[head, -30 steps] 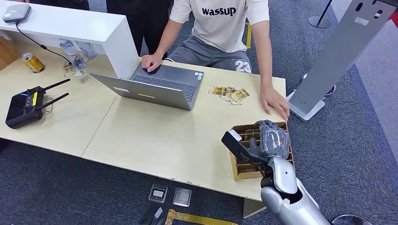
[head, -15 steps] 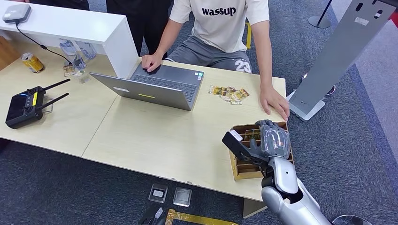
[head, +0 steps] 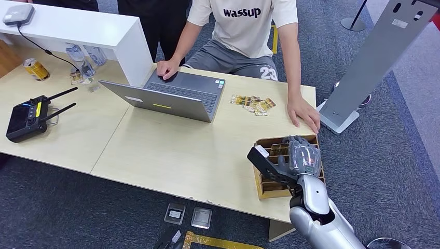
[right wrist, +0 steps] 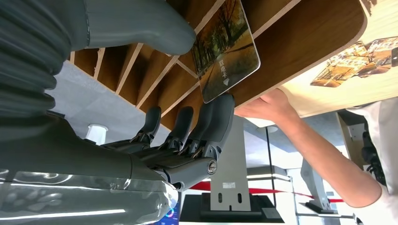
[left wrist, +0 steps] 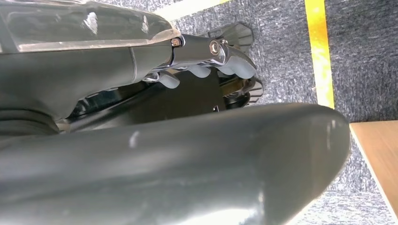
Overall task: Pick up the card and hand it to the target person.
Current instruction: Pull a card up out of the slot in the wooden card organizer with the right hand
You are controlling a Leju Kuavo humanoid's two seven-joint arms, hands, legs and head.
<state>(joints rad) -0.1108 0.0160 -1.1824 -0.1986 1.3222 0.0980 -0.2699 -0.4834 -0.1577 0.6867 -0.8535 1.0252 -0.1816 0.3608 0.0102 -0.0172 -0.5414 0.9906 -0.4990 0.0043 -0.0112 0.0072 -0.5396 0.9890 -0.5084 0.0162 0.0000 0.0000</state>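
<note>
Card (right wrist: 225,51) stood in a slot of the wooden organizer (head: 270,187), and your right hand (head: 298,158) was right on it. In the right wrist view you had the thumb (right wrist: 141,23) at one side edge of the card and the dark fingertips near its short edge, so the hand was still open at the card, not closed on its two faces. That read to me as not yet a pinch, with the card not lifted clear of its slot. Its long axis ran away from the palm, along the divider beside it, deeper into the organizer.

Your left hand (left wrist: 206,61) hung low over the carpet, fingers curled in on nothing, well apart from the table (head: 171,150), so the right hand was plainly the nearer one and the one to use.

Farther out, the person's hand (head: 303,111) rested flat on the table just beyond the organizer's far edge, on the same side as your right arm. I judged that the coming move turned on closing on the card and drawing it out along its long axis, free of the dividers, then carrying it forward over the organizer's far wall toward that hand. A loose pinch could let the card tip back into the slot.
</note>
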